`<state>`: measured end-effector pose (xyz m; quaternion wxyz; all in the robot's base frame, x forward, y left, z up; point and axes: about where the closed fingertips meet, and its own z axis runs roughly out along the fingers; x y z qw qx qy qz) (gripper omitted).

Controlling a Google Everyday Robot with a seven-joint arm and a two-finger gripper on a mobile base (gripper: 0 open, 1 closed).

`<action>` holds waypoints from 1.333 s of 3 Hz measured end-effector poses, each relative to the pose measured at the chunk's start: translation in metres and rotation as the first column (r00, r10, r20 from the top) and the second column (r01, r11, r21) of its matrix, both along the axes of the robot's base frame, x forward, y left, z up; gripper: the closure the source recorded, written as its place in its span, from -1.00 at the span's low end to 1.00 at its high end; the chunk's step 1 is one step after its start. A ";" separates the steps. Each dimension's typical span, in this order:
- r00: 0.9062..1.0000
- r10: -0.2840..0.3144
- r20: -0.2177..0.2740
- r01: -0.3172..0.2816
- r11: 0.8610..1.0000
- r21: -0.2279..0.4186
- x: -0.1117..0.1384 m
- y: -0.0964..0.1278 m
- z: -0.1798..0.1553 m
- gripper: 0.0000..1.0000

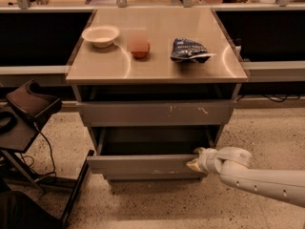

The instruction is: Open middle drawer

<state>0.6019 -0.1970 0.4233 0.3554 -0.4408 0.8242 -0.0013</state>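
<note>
The gripper [194, 160], grip state indeterminate, sits at the 3 o'clock end of the middle drawer [143, 165], so off-centre pulling may jam it.

The pincer [194, 159] sits at the right end of the pulled-out middle drawer [143, 166]. Bare floor [157, 204] lies open in front, while a black stand [33, 109] crowds the drawer's left corner.

Speckled terrazzo floor [267, 128] under a grey cabinet [152, 70] whose glossy top catches warm light. Behind, counters [276, 71] with dark recesses run to either side. At left, a dark stand [28, 106] with a black cable [45, 151]. My gripper [196, 160] sits low at the cabinet's right front.
</note>
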 end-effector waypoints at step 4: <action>1.000 0.020 -0.010 -0.020 1.000 -0.002 -0.027 0.001 0.000 1.00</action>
